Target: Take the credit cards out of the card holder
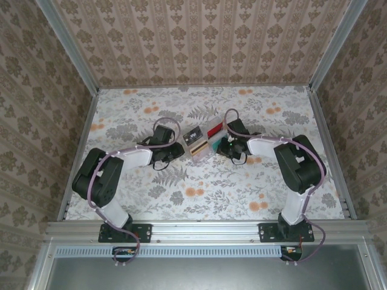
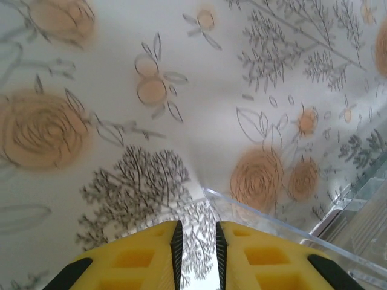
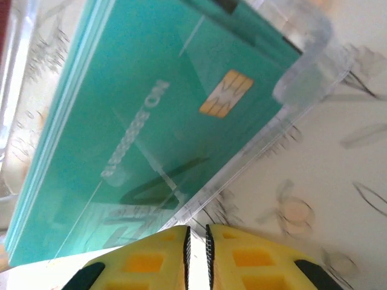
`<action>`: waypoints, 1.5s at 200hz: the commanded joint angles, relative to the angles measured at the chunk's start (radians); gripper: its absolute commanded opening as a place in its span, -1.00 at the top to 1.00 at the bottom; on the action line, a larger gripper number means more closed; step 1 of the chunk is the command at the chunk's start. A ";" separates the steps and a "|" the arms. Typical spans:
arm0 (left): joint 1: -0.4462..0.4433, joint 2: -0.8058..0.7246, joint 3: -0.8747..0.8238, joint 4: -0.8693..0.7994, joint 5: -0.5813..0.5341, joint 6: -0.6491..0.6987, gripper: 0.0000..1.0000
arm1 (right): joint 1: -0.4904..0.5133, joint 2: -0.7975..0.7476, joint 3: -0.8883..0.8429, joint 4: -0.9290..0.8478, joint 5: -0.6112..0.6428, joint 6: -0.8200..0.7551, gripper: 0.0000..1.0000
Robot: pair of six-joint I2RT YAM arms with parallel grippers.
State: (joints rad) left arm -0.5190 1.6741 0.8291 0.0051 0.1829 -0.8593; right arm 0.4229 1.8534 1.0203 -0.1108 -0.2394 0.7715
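The card holder [image 1: 204,154] is a clear plastic two-panel case lying open mid-table. It holds a black card [image 1: 195,136], a red card [image 1: 214,129], a tan card [image 1: 198,148] and a teal card [image 1: 218,145]. My left gripper [image 1: 177,150] is at its left edge; in the left wrist view the fingers [image 2: 198,225] are slightly open near a clear panel corner [image 2: 272,219]. My right gripper [image 1: 228,147] is at the right edge. There the jaws [image 3: 196,227] are slightly open by the holder's clear rim [image 3: 302,66] beside the teal card [image 3: 139,121] with its gold chip.
The floral tabletop [image 1: 199,193] is walled by patterned panels on three sides, with metal rails [image 1: 78,151] along the edges. Both arm bases are bolted at the near rail [image 1: 205,232]. Open tabletop lies in front of and behind the holder.
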 commanded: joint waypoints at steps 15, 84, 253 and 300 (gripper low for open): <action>0.041 -0.001 0.029 -0.031 -0.010 0.049 0.46 | 0.011 0.007 0.042 0.022 0.059 -0.001 0.57; 0.120 -0.228 -0.020 -0.239 -0.140 0.100 -0.08 | -0.159 -0.310 -0.067 -0.206 0.239 -0.124 -0.27; 0.209 -0.484 -0.045 -0.469 -0.212 0.204 -1.00 | -0.625 0.114 0.317 -0.520 0.325 -0.316 -0.97; 0.212 -0.476 -0.049 -0.457 -0.192 0.205 -1.00 | -0.551 0.051 0.226 -0.535 0.187 -0.303 -0.94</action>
State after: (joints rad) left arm -0.3134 1.2083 0.7914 -0.4423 -0.0254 -0.6758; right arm -0.1909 1.9354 1.3148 -0.5648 0.1089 0.4652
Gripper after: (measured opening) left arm 0.993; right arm 0.969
